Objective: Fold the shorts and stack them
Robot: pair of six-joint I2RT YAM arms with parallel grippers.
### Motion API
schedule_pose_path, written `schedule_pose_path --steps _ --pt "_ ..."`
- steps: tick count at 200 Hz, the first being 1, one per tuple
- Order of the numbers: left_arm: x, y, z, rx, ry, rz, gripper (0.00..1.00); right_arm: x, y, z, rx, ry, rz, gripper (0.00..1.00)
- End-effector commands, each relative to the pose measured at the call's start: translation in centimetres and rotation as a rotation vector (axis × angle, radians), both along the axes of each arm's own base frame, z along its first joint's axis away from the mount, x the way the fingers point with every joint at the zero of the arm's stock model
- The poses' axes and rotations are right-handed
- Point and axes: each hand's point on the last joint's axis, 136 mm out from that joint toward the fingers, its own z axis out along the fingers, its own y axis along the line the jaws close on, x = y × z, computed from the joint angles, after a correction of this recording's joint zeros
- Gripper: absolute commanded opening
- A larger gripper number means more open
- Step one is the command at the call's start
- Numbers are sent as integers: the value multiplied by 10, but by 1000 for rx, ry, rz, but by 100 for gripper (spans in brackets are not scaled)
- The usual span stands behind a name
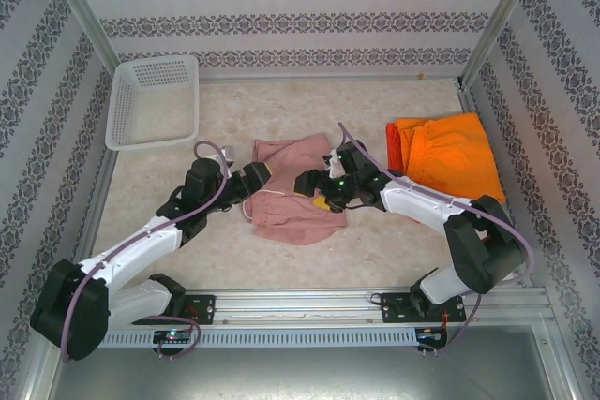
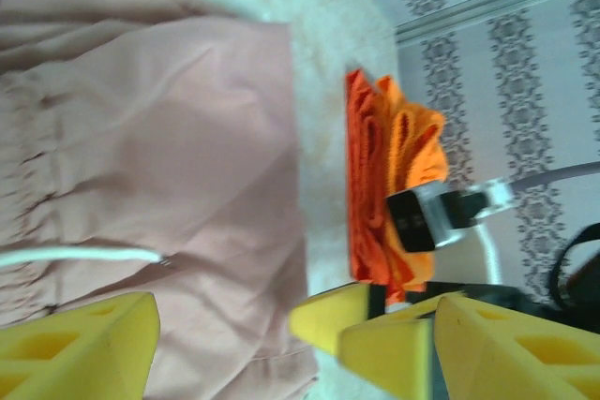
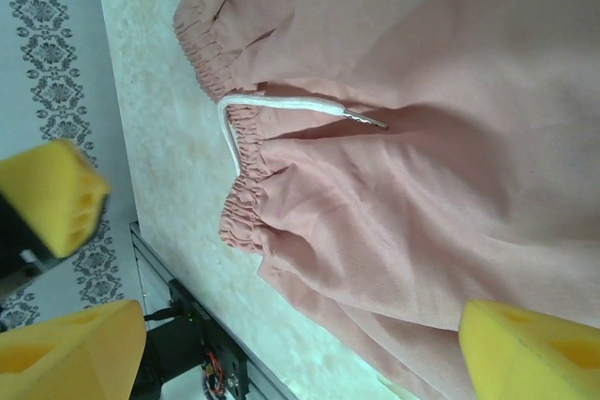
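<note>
Two tools are spread wide and hold nothing, our left tool (image 1: 257, 175) at the waistband (image 3: 242, 203) of the pink shorts (image 1: 292, 217) mid-table (image 1: 375, 252), our right tool (image 1: 315, 192) over their other side.

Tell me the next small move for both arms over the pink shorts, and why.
Probably lower both arms and pinch the edges of the pink shorts to start a fold. The left gripper and right gripper hang open above them, holding nothing. They lie spread and rumpled, unfolded, while the orange shorts already sit stacked at the right.
</note>
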Motion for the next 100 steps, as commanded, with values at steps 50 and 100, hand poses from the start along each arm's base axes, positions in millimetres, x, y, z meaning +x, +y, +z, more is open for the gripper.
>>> schedule_pose_path --steps 50,100 --pt "-25 -27 -94 9 214 -38 77 -27 -29 -56 -111 100 -34 87" --pt "-28 -6 -110 168 222 -10 78 -52 -39 -64 -120 112 24 88"
